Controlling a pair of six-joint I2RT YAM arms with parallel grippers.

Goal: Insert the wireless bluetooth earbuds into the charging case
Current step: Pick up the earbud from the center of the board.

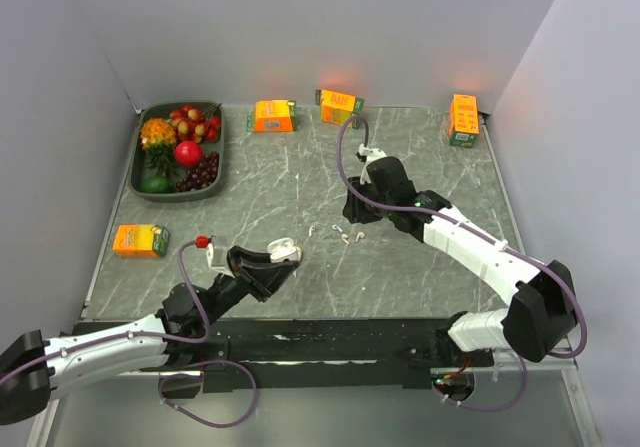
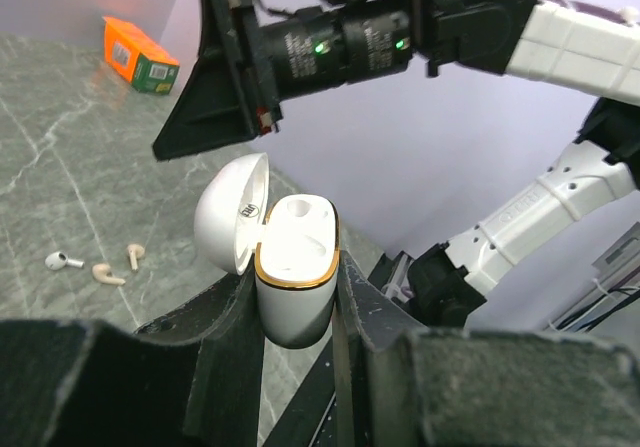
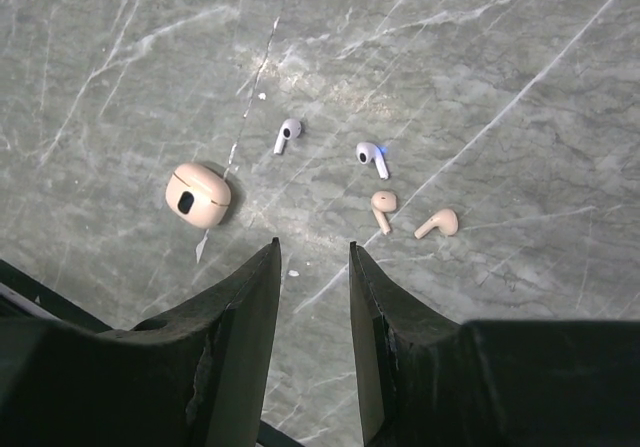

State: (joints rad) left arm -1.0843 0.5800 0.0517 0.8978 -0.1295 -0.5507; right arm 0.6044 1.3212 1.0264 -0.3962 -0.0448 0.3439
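Left tool (image 1: 280, 257), nearest the arm bases: clamped shut on the charging case (image 2: 296, 267). Lid was hinged open to one side. One socket showed, with nothing in it.

Just beyond the case and to its right, flat on the worktop (image 1: 300, 167): first white earbud (image 3: 288, 133) and second white earbud (image 3: 373, 156), apart from each other. Two beige earbuds (image 3: 383, 207) lay in the same cluster. A beige rounded piece (image 3: 197, 195) with a dark hole lay there too; its bearing from the case could not be fixed.

Farther to the right of the case, over that cluster: right tool (image 3: 312, 250), jaws parted, holding nothing. In its own view both white earbuds lay ahead of the fingertips, not between them. Their stems ran roughly along the way the fingers pointed, so crosswise to the closing line.

Judgement: the right arm was the nearer one and the only free one. It would need to go forward and down onto a white earbud. The stems looked set for a pinch with little wrist turn. The beige ones crowd the second white earbud, so a mis-pick was likely there.

Far beyond the case, at the back edge: orange cartons (image 1: 272, 116).
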